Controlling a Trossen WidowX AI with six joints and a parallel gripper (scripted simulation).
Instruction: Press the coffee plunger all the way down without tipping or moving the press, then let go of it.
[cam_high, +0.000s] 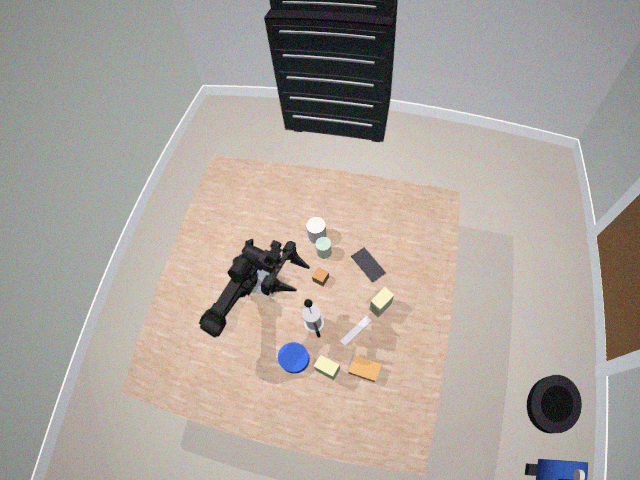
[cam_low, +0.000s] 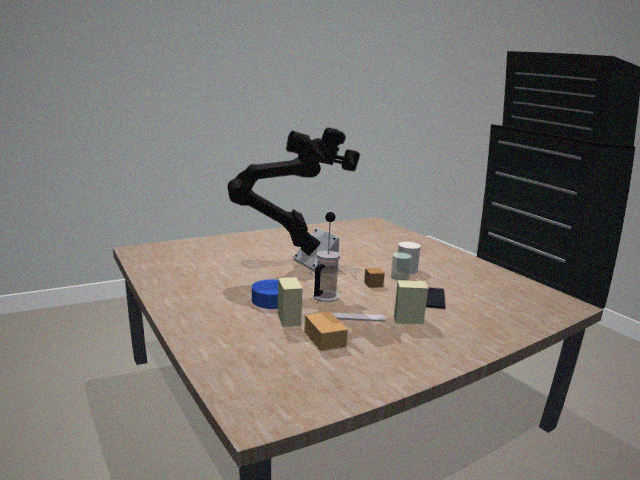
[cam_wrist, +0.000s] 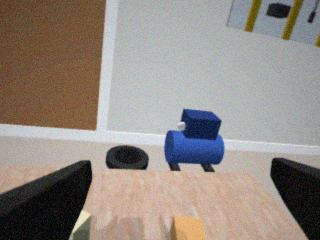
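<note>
- Gripper (cam_low: 347, 158) spread wide, gripping nothing; it hangs high, aimed roughly level across the table (cam_low: 465, 356).
- Plunger knob (cam_low: 329, 216) lies below and slightly ahead of your fingertips; its rod stands upright, fully raised.
- Coffee press (cam_low: 327, 276) stands upright between blue disc (cam_low: 265, 293) and small brown cube (cam_low: 374, 276); descend vertically along the rod.

The arm (cam_low: 268, 175) is seen left of centre in the exterior view, folded at the elbow, its forearm raised toward the upper middle. The gripper (cam_high: 296, 276) is spread wide, with nothing held between its fingers.
</note>
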